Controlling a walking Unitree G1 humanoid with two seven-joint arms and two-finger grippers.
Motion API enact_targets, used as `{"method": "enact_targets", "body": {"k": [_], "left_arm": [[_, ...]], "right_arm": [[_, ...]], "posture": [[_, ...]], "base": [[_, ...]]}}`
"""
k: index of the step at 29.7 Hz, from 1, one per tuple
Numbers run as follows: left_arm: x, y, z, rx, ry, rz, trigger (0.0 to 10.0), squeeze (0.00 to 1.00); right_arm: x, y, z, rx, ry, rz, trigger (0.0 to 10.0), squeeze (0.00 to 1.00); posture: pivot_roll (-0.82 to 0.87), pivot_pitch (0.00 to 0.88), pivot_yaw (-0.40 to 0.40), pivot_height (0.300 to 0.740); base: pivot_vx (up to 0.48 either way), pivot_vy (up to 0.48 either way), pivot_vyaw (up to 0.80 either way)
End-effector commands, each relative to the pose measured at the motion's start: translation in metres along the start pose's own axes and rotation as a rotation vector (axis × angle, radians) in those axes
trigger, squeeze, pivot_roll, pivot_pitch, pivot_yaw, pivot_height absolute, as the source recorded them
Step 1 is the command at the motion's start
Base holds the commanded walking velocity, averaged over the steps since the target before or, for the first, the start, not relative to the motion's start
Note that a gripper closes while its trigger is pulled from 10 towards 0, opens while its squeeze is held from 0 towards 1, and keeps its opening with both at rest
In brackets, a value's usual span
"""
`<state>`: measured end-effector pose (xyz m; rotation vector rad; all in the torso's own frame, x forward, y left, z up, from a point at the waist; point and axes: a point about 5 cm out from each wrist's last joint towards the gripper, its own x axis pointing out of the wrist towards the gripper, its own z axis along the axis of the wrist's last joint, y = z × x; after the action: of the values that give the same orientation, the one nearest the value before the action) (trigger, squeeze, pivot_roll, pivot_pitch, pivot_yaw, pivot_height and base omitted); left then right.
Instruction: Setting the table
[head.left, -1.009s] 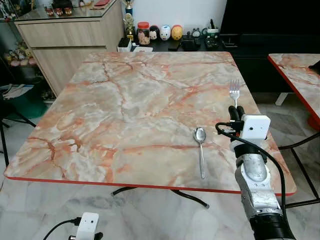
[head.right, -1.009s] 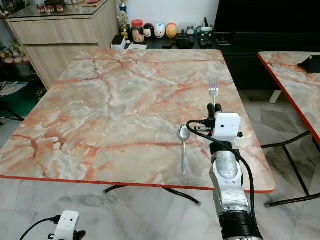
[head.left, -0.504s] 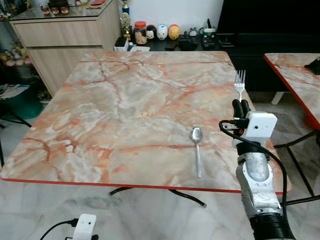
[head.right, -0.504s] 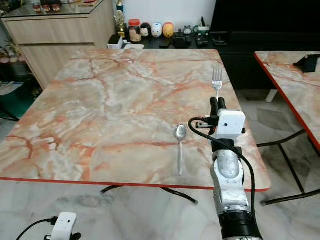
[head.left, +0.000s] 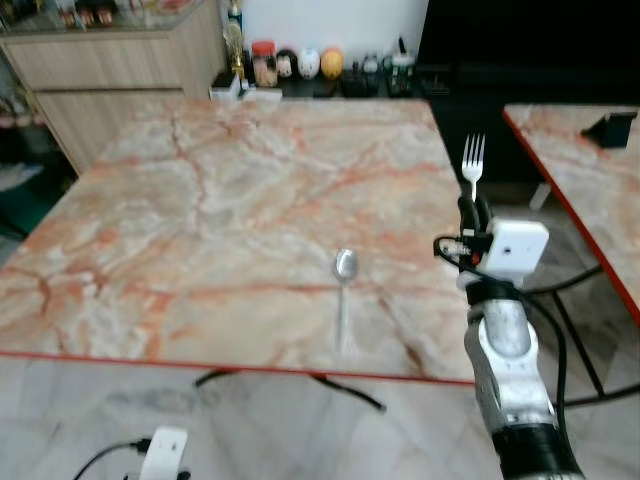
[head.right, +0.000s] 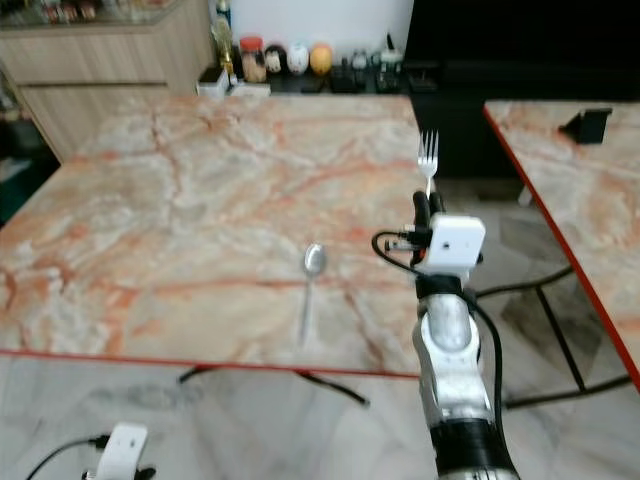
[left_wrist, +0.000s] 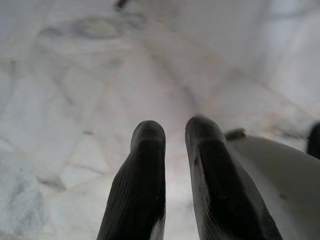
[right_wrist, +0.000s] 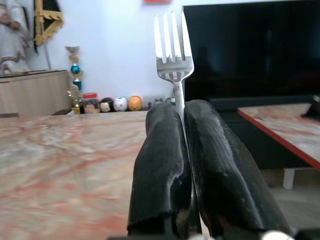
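1. The right gripper (head.left: 472, 212) is clenched on a silver fork (head.left: 472, 160), raised near the right edge of the marble worktop (head.left: 200, 190).
2. In the right wrist view the fork (right_wrist: 173, 50) stands upright, its handle pinched between the two black fingers (right_wrist: 160, 165) and its tines pointing up, clear of the gripper.
3. A silver spoon (head.left: 344, 285) lies on the worktop near the front edge, bowl facing away from the robot and handle toward it, left of the right gripper and apart from it.
4. The left gripper (left_wrist: 172, 135) hangs low over the pale marble floor (left_wrist: 75, 75); its two fingers sit close with a narrow gap between them and nothing held.
5. A second marble worktop (head.left: 590, 170) with a red rim stands to the right.
6. Behind the worktop, small jars and figurines (head.left: 295, 65) line a dark low shelf next to a wooden cabinet (head.left: 110, 70).
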<state>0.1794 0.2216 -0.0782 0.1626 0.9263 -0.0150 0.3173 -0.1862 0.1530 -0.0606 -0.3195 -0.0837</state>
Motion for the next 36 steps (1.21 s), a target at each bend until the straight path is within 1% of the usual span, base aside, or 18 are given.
{"method": "enact_targets", "body": {"k": [1,9,17,21,30,36], "left_arm": [[-0.001,0.002,-0.005,0.017,0.021,0.002,10.0,0.0],[-0.001,0.002,-0.004,0.02,0.017,0.003,10.0,0.0],[-0.001,0.001,-0.003,0.027,0.015,0.002,10.0,0.0],[-0.001,0.003,-0.001,0.043,0.008,0.002,10.0,0.0],[-0.001,0.004,-0.003,0.038,0.014,0.007,10.0,0.0],[-0.001,0.003,-0.003,0.042,0.014,0.006,10.0,0.0]], "right_arm": [[0.004,0.001,0.008,0.008,-0.031,-0.006,10.0,0.0],[0.006,0.0,0.008,0.015,-0.025,-0.011,10.0,0.0],[0.008,0.001,0.012,0.02,-0.04,-0.007,10.0,0.0],[0.01,0.0,0.017,0.018,-0.061,-0.014,10.0,0.0],[0.009,0.001,0.018,0.018,-0.063,-0.012,10.0,0.0],[0.009,-0.001,0.02,0.016,-0.067,-0.015,10.0,0.0]], "posture": [[0.05,0.0,0.026,0.74],[0.05,0.0,0.026,0.74],[0.04,0.0,0.029,0.74],[0.03,0.0,0.03,0.74],[0.03,0.0,0.029,0.74],[0.03,0.0,0.033,0.74]], "base": [[0.0,-0.461,0.0],[0.0,-0.461,0.0],[0.0,-0.459,0.0],[0.0,-0.46,0.0],[0.0,-0.459,0.0],[0.0,-0.46,0.0]]}}
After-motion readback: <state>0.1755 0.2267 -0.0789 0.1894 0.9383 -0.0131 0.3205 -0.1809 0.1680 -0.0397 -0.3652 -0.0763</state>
